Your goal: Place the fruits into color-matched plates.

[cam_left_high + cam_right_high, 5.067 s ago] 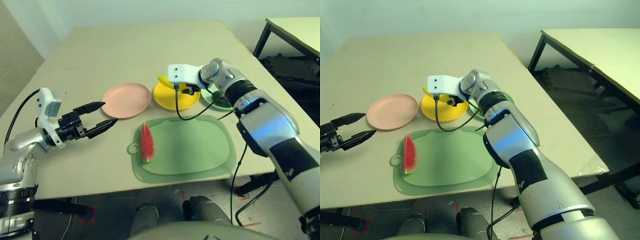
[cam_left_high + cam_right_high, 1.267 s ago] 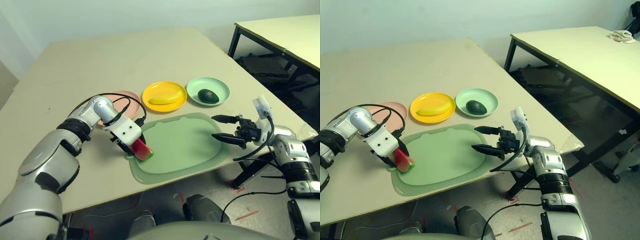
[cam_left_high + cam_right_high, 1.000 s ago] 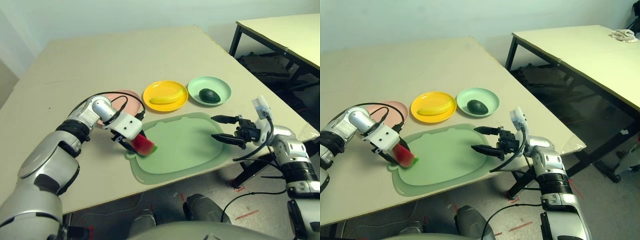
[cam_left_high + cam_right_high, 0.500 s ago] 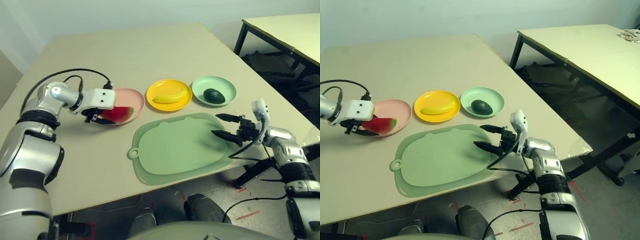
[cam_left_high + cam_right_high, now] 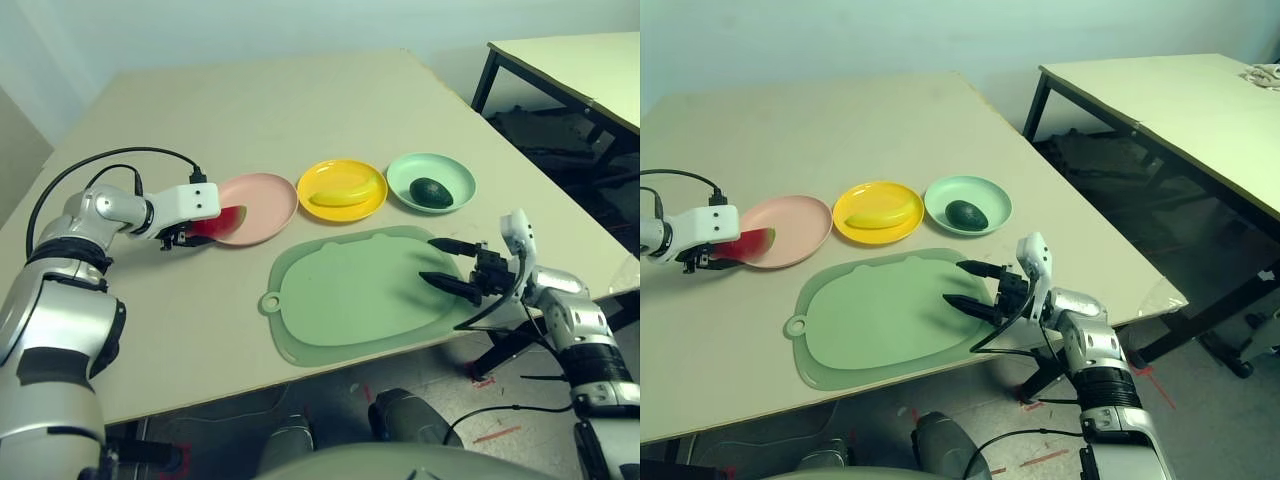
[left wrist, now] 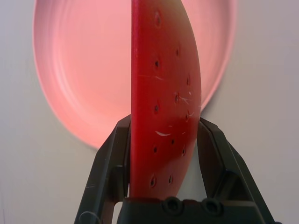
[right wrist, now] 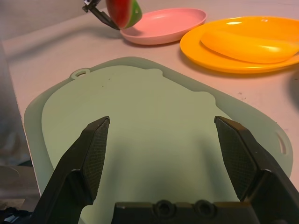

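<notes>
Left eye view: watermelon (image 5: 222,221) w/ left fingers (image 5: 181,239) pulled back to pink plate (image 5: 262,206) edge.

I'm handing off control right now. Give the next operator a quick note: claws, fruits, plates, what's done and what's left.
Left claw: shut on the watermelon wedge, held at the near-left edge of the pink plate, not released.
Right claw: open, holding nothing, hovering over the green cutting mat.
Done: banana in the yellow plate, avocado in the mint plate.
Left: move the wedge over the pink plate, release it, withdraw.
</notes>
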`<action>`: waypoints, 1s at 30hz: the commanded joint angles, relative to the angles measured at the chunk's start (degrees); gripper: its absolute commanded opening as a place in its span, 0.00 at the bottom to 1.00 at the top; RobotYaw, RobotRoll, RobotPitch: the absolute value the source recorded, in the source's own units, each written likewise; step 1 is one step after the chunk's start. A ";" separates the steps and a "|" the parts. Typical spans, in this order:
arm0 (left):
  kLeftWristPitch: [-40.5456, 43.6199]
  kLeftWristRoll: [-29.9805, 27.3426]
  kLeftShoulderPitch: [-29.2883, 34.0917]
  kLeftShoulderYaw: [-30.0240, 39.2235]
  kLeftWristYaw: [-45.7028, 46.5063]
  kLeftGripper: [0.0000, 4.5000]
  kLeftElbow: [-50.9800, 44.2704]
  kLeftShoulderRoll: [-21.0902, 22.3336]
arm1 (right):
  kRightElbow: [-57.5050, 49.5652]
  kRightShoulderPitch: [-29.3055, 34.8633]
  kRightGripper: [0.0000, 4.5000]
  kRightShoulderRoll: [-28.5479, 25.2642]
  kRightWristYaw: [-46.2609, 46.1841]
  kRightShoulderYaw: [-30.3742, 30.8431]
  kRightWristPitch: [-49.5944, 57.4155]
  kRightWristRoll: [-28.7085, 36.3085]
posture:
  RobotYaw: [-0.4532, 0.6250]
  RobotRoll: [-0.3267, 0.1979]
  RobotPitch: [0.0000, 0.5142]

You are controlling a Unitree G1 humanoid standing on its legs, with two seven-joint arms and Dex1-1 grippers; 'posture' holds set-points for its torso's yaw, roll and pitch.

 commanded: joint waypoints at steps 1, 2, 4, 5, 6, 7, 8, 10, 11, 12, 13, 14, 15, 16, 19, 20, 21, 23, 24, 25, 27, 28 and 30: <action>0.89 1.18 -1.97 1.41 0.64 0.48 0.59 -0.96 | -0.69 0.22 1.00 -0.32 -0.37 -0.02 0.31 0.48 | 0.20 0.62 0.01; 1.04 1.47 -2.35 1.51 0.76 0.48 0.64 -1.23 | -0.71 0.22 1.00 -0.29 -0.42 0.02 0.28 0.46 | 0.20 0.62 0.01; 1.21 2.10 -3.03 1.48 0.87 0.48 0.73 -1.65 | -1.05 0.35 1.00 -0.22 -0.56 0.14 0.36 0.50 | 0.20 0.62 0.01; 1.22 2.43 -3.36 1.39 0.96 0.48 0.76 -1.83 | -1.22 0.43 1.00 -0.18 -0.65 0.18 0.41 0.54 | 0.20 0.62 0.01; 1.36 2.67 -3.75 1.45 0.95 0.48 0.81 -2.04 | -1.35 0.56 1.00 -0.12 -0.71 0.22 0.38 0.55 | 0.19 0.62 0.01; 1.49 2.85 -4.09 1.57 0.86 0.48 0.85 -2.21 | -1.55 0.74 1.00 -0.09 -0.76 0.25 0.37 0.57 | 0.19 0.62 0.01; 1.56 2.96 -4.51 1.71 0.75 0.48 0.87 -2.34 | -1.81 0.95 1.00 -0.06 -0.83 0.27 0.42 0.61 | 0.19 0.62 0.01; 1.69 3.05 -5.25 2.03 0.23 0.48 0.89 -2.43 | -2.34 1.33 1.00 -0.05 -0.96 0.26 0.53 0.70 | 0.19 0.62 0.01; 1.72 3.07 -5.51 2.20 -0.09 0.48 0.89 -2.42 | -2.60 1.54 1.00 -0.08 -1.03 0.23 0.58 0.75 | 0.18 0.62 0.01; 1.81 3.08 -5.75 2.40 -0.55 0.48 0.91 -2.43 | -2.71 1.66 1.00 -0.08 -1.09 0.22 0.57 0.78 | 0.18 0.62 0.01; 1.90 3.01 -5.87 2.64 -1.20 0.48 0.93 -2.43 | -2.89 1.90 1.00 -0.10 -1.14 0.21 0.54 0.82 | 0.18 0.62 0.00; 2.02 2.95 -6.02 2.89 -1.85 0.48 0.95 -2.38 | -2.93 2.02 1.00 -0.12 -1.18 0.20 0.46 0.83 | 0.18 0.62 0.00; 2.18 2.90 -6.14 3.13 -2.38 0.48 0.96 -2.30 | -2.98 2.14 1.00 -0.14 -1.20 0.19 0.40 0.85 | 0.18 0.62 0.00; 2.28 2.91 -6.21 3.33 -2.71 0.48 0.96 -2.25 | -3.01 2.22 1.00 -0.15 -1.22 0.18 0.36 0.86 | 0.18 0.62 0.00; 3.35 2.40 -6.48 4.33 -4.82 0.48 0.96 -2.04 | -2.63 2.15 1.00 -0.11 -1.17 0.20 0.04 0.78 | 0.18 0.62 0.00; 3.72 2.30 -6.54 4.65 -5.57 0.48 0.95 -1.95 | -2.42 2.03 1.00 -0.03 -1.15 0.25 -0.09 0.73 | 0.18 0.62 0.00; 3.97 2.23 -6.59 5.00 -6.01 0.48 0.93 -1.87 | -2.19 1.80 1.00 0.09 -1.11 0.33 -0.23 0.66 | 0.18 0.62 0.00; 4.57 2.11 -6.58 5.71 -6.93 0.48 0.91 -1.73 | -1.89 1.44 1.00 0.33 -1.08 0.50 -0.37 0.58 | 0.18 0.62 0.00; 4.73 2.13 -6.54 5.98 -7.26 0.48 0.88 -1.66 | -1.78 1.31 1.00 0.42 -1.08 0.57 -0.42 0.54 | 0.18 0.62 0.00; 4.81 2.21 -6.51 6.17 -7.44 0.48 0.85 -1.57 | -1.59 1.11 1.00 0.51 -0.98 0.65 -0.52 0.49 | 0.18 0.62 0.00; 4.77 2.52 -6.37 6.40 -7.39 0.48 0.79 -1.34 | -1.30 0.95 1.00 0.66 -0.87 0.72 -0.68 0.43 | 0.18 0.62 0.00; 4.62 2.82 -6.29 6.38 -6.99 0.48 0.77 -1.19 | -1.32 0.99 1.00 0.71 -0.81 0.73 -0.75 0.42 | 0.18 0.62 0.00; 4.45 3.50 -6.13 6.20 -5.70 0.48 0.83 -1.00 | -1.65 1.20 1.00 0.79 -0.82 0.79 -0.70 0.45 | 0.18 0.62 0.00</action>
